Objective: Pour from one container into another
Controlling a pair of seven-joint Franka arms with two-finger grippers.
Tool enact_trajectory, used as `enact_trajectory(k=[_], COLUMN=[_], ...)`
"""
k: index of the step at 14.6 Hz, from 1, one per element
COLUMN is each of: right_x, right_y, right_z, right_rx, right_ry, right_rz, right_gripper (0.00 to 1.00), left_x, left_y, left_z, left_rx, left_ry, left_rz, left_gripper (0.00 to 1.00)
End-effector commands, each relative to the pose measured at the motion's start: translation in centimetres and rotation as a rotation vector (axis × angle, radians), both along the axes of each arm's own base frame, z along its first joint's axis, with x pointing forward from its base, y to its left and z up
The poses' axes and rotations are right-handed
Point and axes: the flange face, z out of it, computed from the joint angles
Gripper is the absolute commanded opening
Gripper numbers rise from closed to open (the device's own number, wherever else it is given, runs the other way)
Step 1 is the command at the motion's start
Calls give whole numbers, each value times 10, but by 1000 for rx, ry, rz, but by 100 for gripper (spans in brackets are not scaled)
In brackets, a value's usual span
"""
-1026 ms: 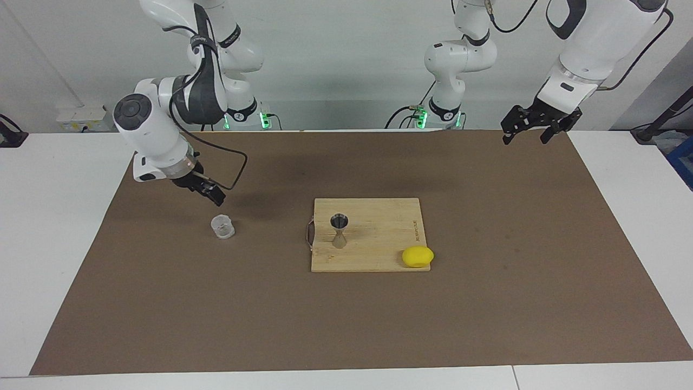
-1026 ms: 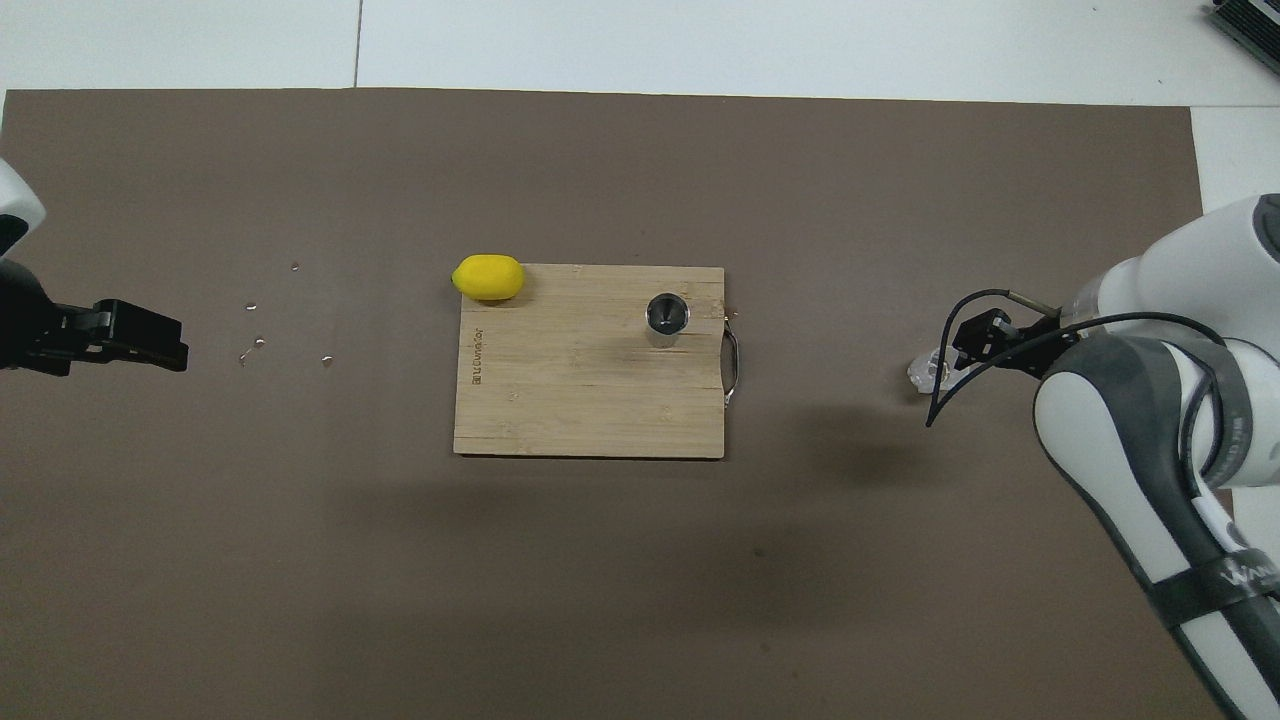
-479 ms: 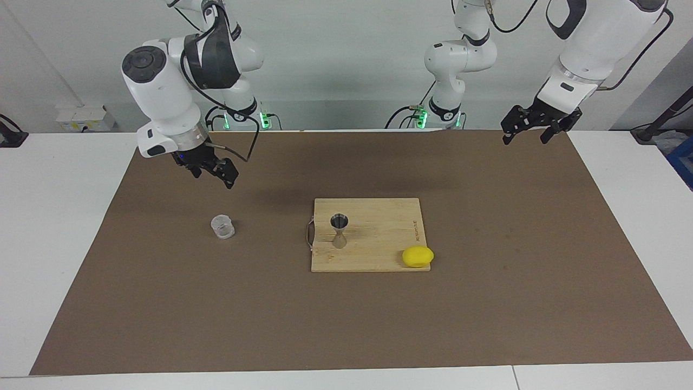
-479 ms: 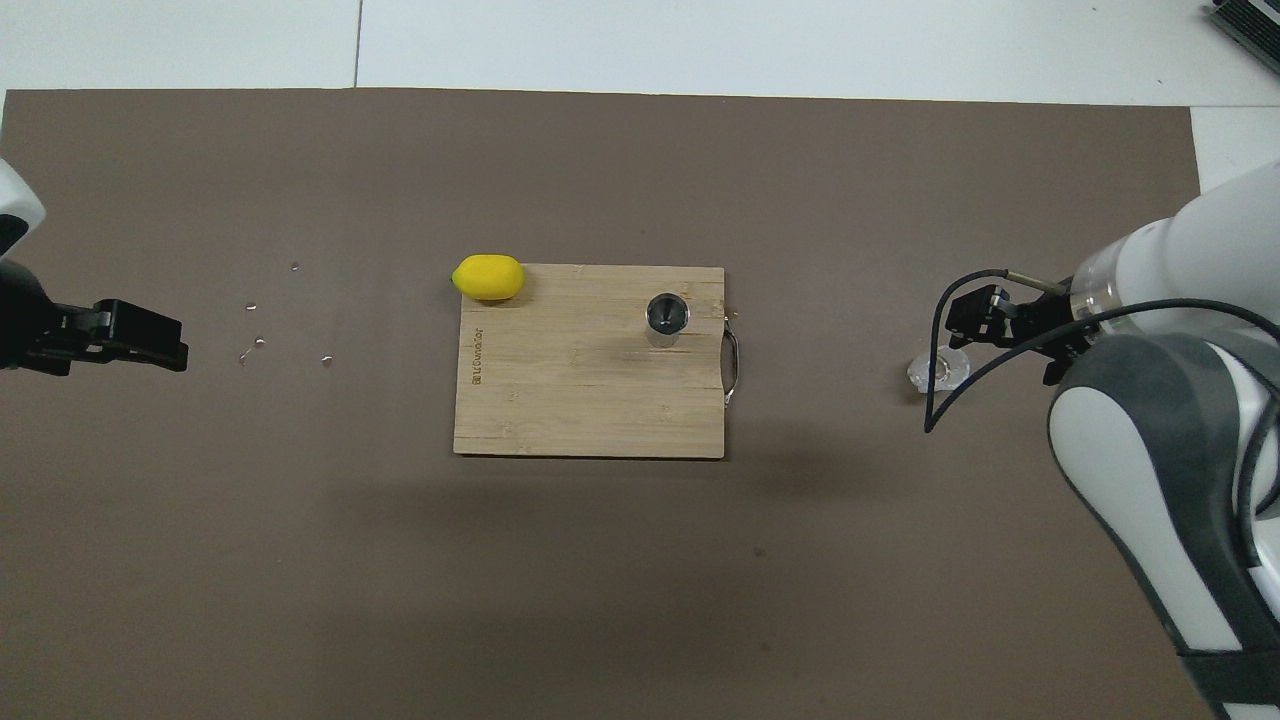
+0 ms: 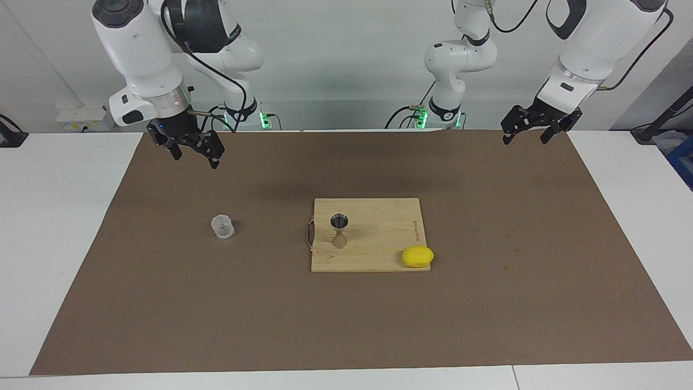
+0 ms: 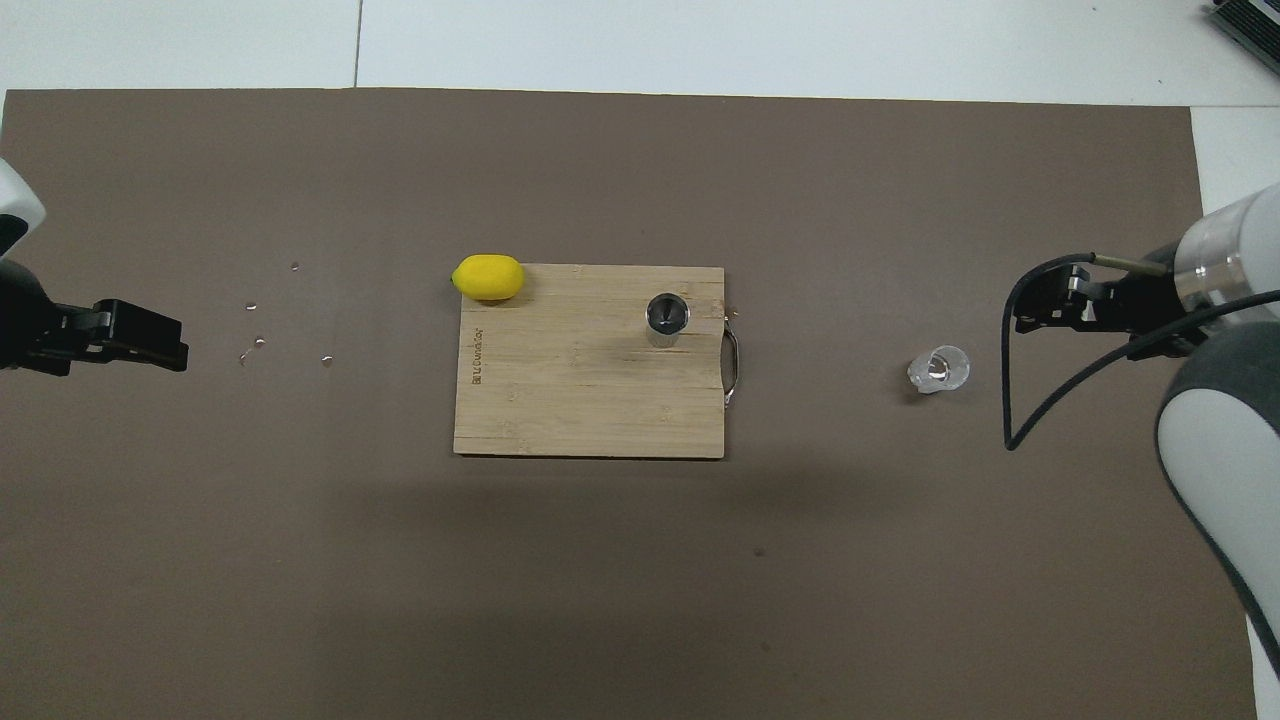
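Observation:
A small clear glass cup [image 5: 222, 227] [image 6: 938, 369] stands upright on the brown mat toward the right arm's end of the table, with nothing touching it. The steel hourglass jigger [image 5: 339, 230] [image 6: 667, 317] stands upright on a wooden cutting board [image 5: 379, 238] [image 6: 570, 400] at mid-table. My right gripper [image 5: 195, 160] [image 6: 1030, 310] hangs open and empty in the air, over the mat beside the cup and well clear of it. My left gripper [image 5: 524, 141] [image 6: 175, 345] waits open and empty above the mat's edge at the left arm's end.
A yellow lemon [image 5: 417, 256] [image 6: 488, 277] lies at the board's corner away from the robots, toward the left arm's end. The board's metal handle [image 6: 733, 368] faces the cup. A few small droplets [image 6: 258, 342] dot the mat close to the left gripper.
My right gripper has risen and drawn back from just above the glass cup toward its own base, turning as it went. Cup, jigger and left arm have not moved.

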Motion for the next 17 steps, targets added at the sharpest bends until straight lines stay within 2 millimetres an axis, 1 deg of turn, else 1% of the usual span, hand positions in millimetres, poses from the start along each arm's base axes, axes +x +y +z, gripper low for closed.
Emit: enact_trajectory(k=[1, 2, 4, 6, 9, 17], right_x=[5, 3, -3, -7, -11, -15], right_y=[-10, -11, -17, -18, -12, -12], right_z=[22, 22, 25, 23, 22, 19], right_rx=[-13, -13, -12, -8, 35, 39], right_ry=[-11, 9, 36, 65, 68, 77], right_rz=[53, 64, 157, 224, 192, 176], right_gripper=[99, 99, 99, 99, 99, 99], left_x=[-1, -1, -1, -1, -1, -1], left_y=[3, 3, 3, 3, 2, 3], left_z=[2, 3, 2, 3, 2, 2], left_rx=[17, 17, 17, 17, 17, 17], left_ry=[4, 3, 5, 3, 4, 4], left_rz=[2, 2, 2, 2, 0, 2], left_gripper=[100, 100, 100, 100, 100, 100])
